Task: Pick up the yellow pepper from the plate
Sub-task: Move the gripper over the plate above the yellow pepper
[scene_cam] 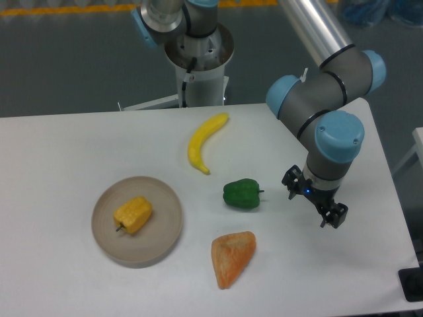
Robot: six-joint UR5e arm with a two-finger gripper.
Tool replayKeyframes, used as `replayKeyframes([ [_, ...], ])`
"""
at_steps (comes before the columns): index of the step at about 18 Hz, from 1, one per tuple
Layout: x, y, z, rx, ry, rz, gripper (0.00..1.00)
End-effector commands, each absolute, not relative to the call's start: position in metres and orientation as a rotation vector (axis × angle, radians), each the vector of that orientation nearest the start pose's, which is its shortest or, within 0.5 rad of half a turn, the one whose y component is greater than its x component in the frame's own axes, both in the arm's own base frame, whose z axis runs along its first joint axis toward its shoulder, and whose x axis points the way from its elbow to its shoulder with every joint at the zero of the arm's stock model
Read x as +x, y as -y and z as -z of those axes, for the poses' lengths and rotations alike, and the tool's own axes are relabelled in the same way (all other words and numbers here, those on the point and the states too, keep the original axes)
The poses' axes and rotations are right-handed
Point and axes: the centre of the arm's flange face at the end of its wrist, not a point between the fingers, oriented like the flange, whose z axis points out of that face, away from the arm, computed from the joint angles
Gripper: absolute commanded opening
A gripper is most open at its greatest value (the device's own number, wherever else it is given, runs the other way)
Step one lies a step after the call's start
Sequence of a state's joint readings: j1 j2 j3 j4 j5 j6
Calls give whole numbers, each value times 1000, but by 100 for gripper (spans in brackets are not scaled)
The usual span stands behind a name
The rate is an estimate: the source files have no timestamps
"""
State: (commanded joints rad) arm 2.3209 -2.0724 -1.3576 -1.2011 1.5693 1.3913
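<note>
Yellow pepper (133, 214) is seen untouched on the plate (166, 234); the gripper (315, 202), parted and empty, must be carried toward nine o'clock.

Pepper (133, 214) on plate (166, 236), table (59, 152) left; banana (203, 140) behind; second pepper (242, 194), wedge (232, 256) right; gripper (316, 203) far right.

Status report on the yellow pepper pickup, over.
Gripper empty, right of table, jaws open. Yellow pepper on plate, untouched. Green pepper lies between.
</note>
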Motion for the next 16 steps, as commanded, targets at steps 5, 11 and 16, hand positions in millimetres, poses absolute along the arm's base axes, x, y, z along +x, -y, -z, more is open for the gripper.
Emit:
replayKeyframes([
  [5,-370,-595,-333,-2944,-955,-105,100],
  [11,-311,-605,-347,-2966,-844,-86,100],
  [16,-230,-611,-356,-2938,-862,-40,100],
])
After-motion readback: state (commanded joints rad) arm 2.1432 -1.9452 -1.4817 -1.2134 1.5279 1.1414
